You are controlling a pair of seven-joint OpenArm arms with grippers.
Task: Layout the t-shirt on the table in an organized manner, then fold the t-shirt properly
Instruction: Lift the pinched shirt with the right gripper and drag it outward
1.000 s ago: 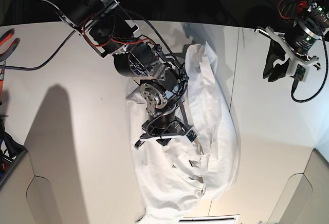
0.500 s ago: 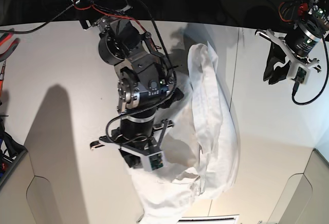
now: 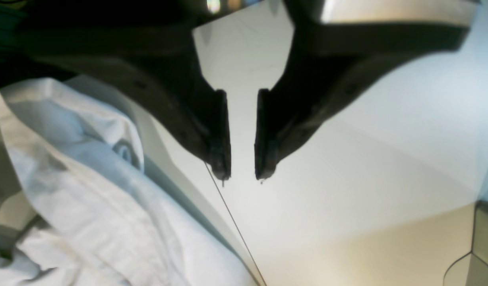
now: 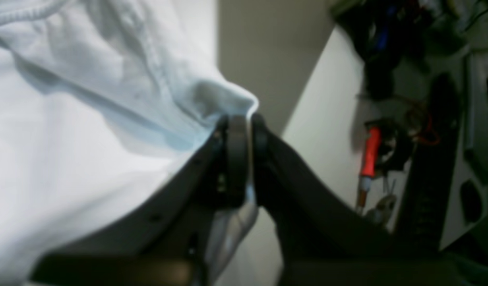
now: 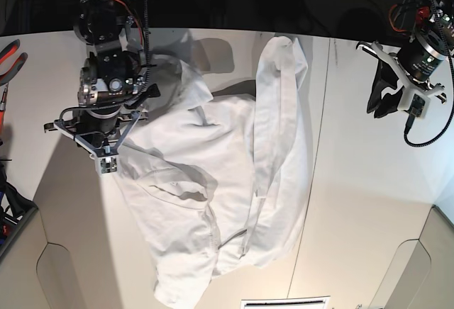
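My right gripper (image 4: 242, 159) is pinching the t-shirt (image 5: 213, 181) edge at nine o'clock; I'd pull flat and low. Left gripper (image 3: 243, 137) hangs parted, empty, at two o'clock.

Setting: robotics lab or workshop
Evidence: wide off-white matte counter (image 5: 369, 203); red-handled pliers (image 5: 10, 57) at its edge; orange-handled tool (image 4: 369, 153) amid dark cables
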